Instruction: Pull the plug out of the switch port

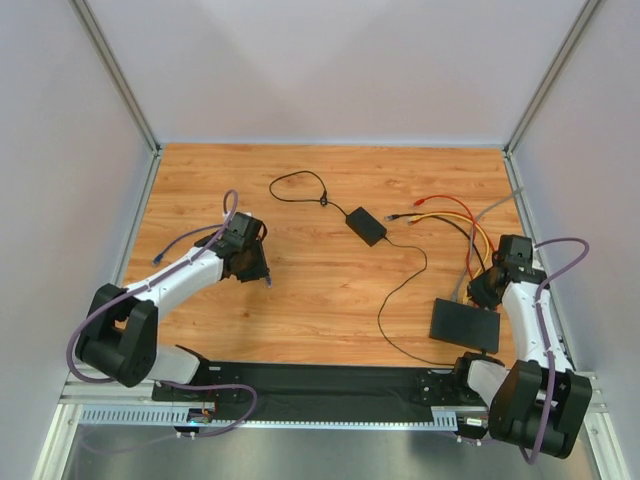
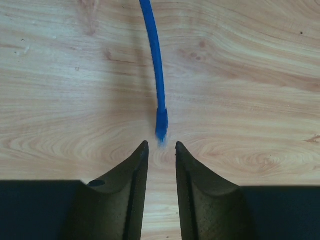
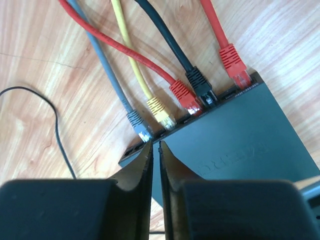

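Switch (image 3: 250, 145) flat on table (image 1: 320, 290), near right, five plugs (image 3: 191, 97) seated along far edge; right gripper (image 3: 155, 145) over its far edge, jaws a sliver apart, empty; left gripper (image 2: 161, 146) parted, narrow, blue plug (image 2: 161, 125) loose just beyond tips.

Five network cables, grey (image 3: 136, 120), yellow (image 3: 161, 112), red (image 3: 185, 96), black (image 3: 200, 82) and orange-red (image 3: 234, 62), sit plugged along the switch (image 3: 245, 145) edge. The right gripper (image 3: 155, 146), fingertips nearly together, hovers beside the grey plug.
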